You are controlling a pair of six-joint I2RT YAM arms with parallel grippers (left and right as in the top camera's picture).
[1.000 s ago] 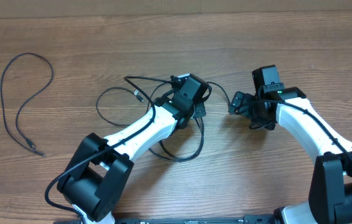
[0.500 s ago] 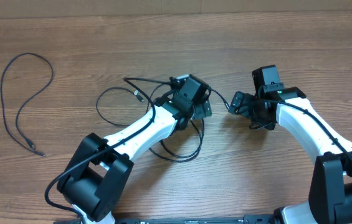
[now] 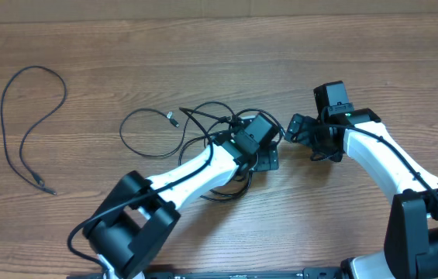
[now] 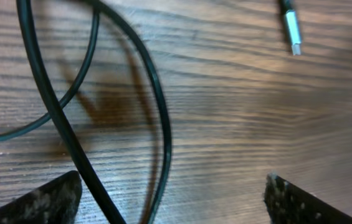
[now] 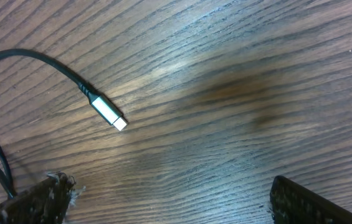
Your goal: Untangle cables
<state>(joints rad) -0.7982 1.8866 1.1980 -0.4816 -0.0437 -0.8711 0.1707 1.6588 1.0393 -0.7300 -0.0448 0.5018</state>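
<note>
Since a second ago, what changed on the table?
The left end effector opened, then swung right and toward the robot's base, closer to the right end effector. The upper loops of the tangled cables shifted right with it. The right end effector, open, and the lone cable at far left stayed put.

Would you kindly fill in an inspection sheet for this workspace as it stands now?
Surface: wooden table, bare grain.
Job's things: tangle of cables at centre; lone cable lying apart at far left; silver plug free on the wood.
Clutter: nothing seen.
Pincers: left pincer open over tangle strands, holding nothing; right pincer open, empty, near the plug.
Cables: black wire fixed along the right arm.
Surroundings: pale strip beyond the far edge; cannot tell what.
</note>
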